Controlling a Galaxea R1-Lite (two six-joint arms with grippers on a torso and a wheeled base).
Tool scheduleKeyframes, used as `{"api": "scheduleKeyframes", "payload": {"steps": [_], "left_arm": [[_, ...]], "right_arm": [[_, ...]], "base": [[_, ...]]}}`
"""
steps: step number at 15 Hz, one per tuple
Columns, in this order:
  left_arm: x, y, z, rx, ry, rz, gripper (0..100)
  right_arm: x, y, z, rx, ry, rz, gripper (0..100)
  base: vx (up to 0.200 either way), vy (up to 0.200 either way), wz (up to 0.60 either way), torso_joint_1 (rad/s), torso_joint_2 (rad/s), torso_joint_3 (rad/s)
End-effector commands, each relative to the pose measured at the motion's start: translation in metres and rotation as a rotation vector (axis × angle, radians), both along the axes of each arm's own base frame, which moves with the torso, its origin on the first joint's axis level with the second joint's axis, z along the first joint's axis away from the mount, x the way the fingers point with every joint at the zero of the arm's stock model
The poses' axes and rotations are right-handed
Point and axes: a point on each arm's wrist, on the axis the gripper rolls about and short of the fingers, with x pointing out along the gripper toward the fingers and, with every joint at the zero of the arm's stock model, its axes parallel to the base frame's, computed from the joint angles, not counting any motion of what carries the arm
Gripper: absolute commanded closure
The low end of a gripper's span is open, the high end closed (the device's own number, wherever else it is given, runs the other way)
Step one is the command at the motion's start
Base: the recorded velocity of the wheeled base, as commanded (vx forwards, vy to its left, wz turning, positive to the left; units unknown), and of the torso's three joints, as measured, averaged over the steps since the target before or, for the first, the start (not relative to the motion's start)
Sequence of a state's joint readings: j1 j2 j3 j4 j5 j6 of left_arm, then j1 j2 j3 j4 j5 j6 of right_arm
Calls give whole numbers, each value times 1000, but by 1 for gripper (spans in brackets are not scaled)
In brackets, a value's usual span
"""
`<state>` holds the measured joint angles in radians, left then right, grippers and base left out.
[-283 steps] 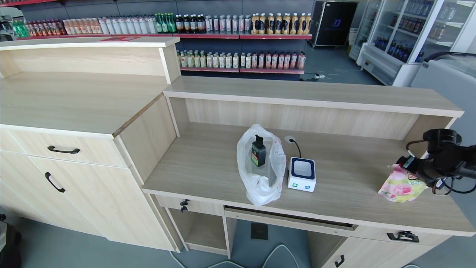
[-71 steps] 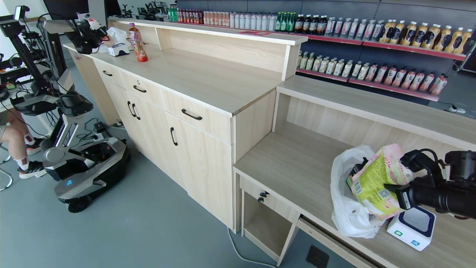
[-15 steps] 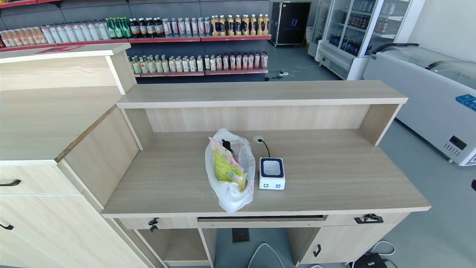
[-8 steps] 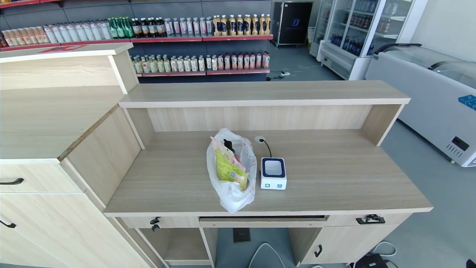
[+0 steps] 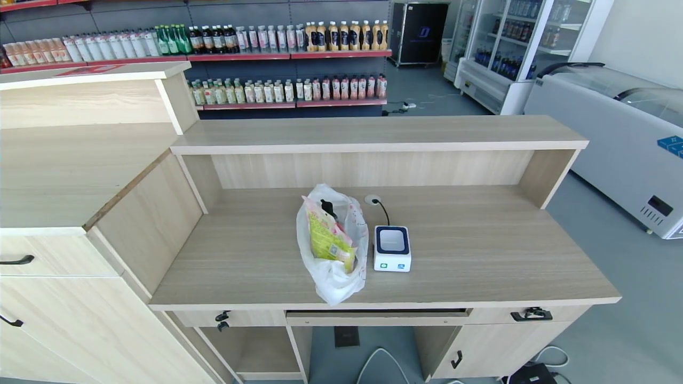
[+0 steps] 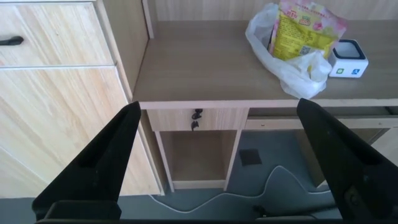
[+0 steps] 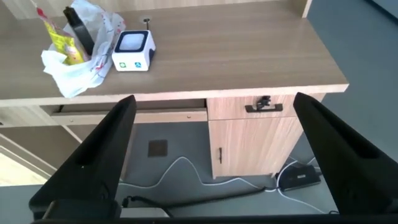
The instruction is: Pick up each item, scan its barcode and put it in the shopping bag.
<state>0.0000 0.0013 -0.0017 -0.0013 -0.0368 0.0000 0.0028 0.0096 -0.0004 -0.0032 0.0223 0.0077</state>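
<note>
Plastic shopping bag (image 5: 333, 285) holds pouch (image 5: 325, 240) and bottle (image 5: 326, 206).

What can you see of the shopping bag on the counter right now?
The shopping bag is thin, white, see-through plastic, crumpled, with faint red print near its rim. It stands slumped on the counter near the front edge, mouth open upward. A yellow-green pouch sticks out of it, and the top of a dark pump bottle shows behind that. The scanner sits close on its right; whether they touch is unclear.
</note>
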Motion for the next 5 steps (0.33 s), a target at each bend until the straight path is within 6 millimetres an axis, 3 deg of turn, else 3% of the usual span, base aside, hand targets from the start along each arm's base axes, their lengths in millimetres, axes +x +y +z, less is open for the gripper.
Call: {"api": "scheduleKeyframes", "payload": {"steps": [1, 5], "left_arm": [[0, 0, 0, 0, 0, 0, 0], [0, 0, 0, 0, 0, 0, 0]], "right_arm": [[-1, 0, 0, 0, -9, 1, 0], [-1, 0, 0, -3, -9, 1, 0]], "base": [[0, 0, 0, 0, 0, 0], [0, 0, 0, 0, 0, 0]]}}
